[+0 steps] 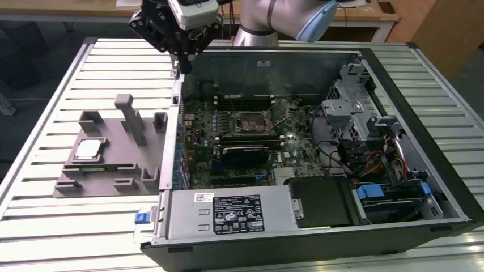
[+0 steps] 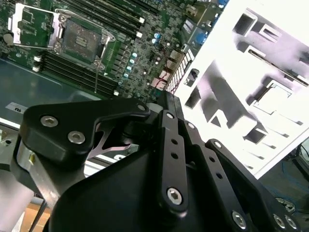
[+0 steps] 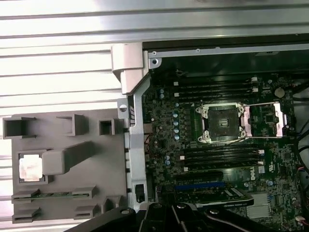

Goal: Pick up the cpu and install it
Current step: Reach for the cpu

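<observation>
Hanging the black robot gripper [image 1: 183, 61] high above the far rim of the open black computer case [image 1: 393, 85], at the corner toward the exterior view's left. Pressing the fingers [image 2: 167, 116] close together, with nothing between them.

Lying flat in a square pocket of the grey plastic holder tray [image 1: 113, 170]: the small square cpu with the shiny silver top [image 1: 88, 149]. Resting that tray on the slatted metal worktop [image 1: 45, 215], just beside the case wall and outside it.

Sitting well apart from the fingers, that cpu: lower down, off toward the exterior view's left, and nearer to that camera. Having no long side, being square, with its edges running along the edges of its pocket. Glowing as a bright patch in the first wrist view too.

Standing open inside the case on the green motherboard [image 3: 169, 145]: the black square socket [image 1: 250, 122], its metal lid flipped up, nothing in it yet, lying on the other side of the case wall from the cpu.
</observation>
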Controlling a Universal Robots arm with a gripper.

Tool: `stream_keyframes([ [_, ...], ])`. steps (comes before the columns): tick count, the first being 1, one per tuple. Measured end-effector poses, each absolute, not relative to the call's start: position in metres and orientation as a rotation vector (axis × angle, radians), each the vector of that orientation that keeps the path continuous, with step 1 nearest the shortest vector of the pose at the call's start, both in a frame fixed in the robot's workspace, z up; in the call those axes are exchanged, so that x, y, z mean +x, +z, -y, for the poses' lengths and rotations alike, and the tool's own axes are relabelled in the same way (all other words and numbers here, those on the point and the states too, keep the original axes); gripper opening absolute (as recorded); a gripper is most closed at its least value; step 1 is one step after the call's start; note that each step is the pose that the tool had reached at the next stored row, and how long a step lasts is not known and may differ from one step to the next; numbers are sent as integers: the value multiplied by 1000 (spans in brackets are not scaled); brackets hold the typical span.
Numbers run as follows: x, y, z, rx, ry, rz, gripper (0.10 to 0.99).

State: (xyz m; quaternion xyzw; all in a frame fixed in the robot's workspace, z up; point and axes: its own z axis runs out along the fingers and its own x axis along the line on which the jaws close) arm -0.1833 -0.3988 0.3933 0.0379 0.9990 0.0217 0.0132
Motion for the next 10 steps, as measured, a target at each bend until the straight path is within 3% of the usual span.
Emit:
stream_keyframes([
  [10,-202,393,399,118,68,-3112,106],
])
